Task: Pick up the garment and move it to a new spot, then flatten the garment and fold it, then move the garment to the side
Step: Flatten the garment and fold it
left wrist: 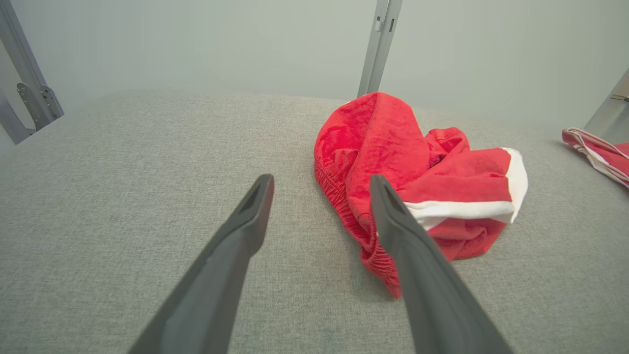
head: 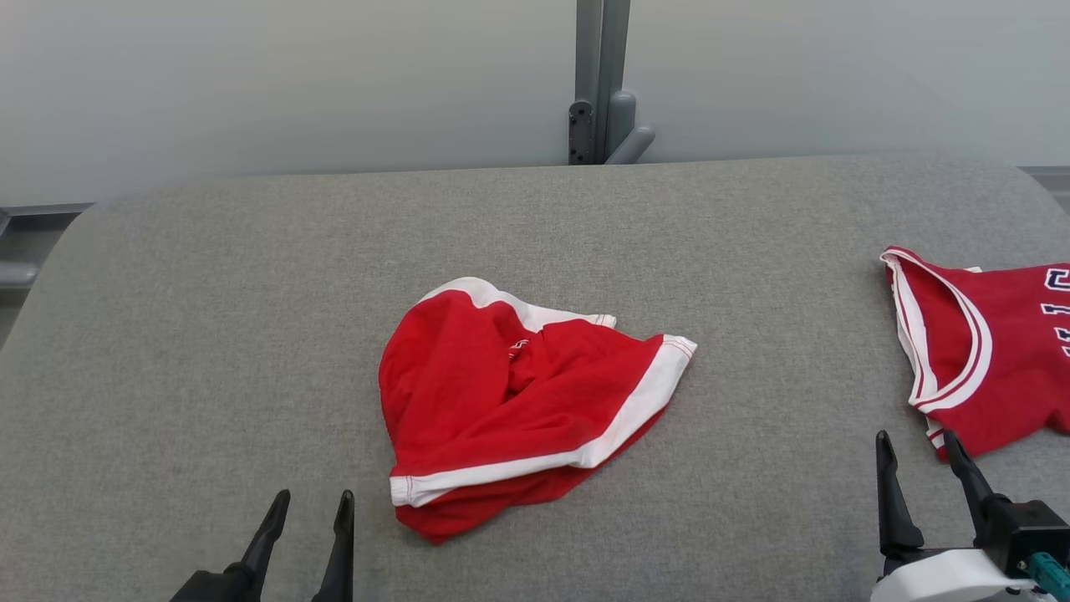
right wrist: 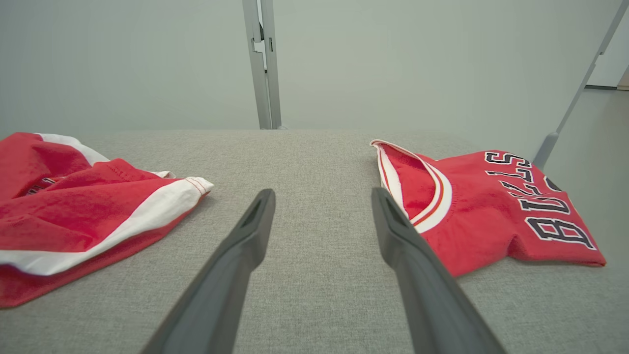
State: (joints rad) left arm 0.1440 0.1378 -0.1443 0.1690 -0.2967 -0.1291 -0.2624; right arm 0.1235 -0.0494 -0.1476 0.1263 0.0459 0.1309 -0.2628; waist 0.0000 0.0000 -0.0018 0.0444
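Garment: the red garment [head: 518, 401] with white bands is lying crumpled in a heap near the middle of the counter [head: 209, 334]. It is looking like a pair of shorts, though the bunching is making that hard to confirm.
Garment edges: a white-trimmed hem is pointing toward the robot's right, and a gathered red edge is facing the left gripper in the left wrist view.
Left gripper: the left gripper [head: 313, 502] is hovering at the near edge of the counter, just beside the garment's near left corner. Its two dark fingers are standing apart and gripping nothing.
Right gripper: the right gripper [head: 917, 439] is sitting low on the robot's right, with its fingers spread wide and nothing between them. It is pointing at the bare strip of counter between the two red items.
Jersey: a red jersey [head: 995, 351] with white and dark lettering is lying flat near the right end of the counter, well apart from the garment and just beside the right gripper.
Counter: grey fabric is covering the whole top.
Background: a grey metal post [head: 600, 84] is rising behind the far edge against a pale wall.
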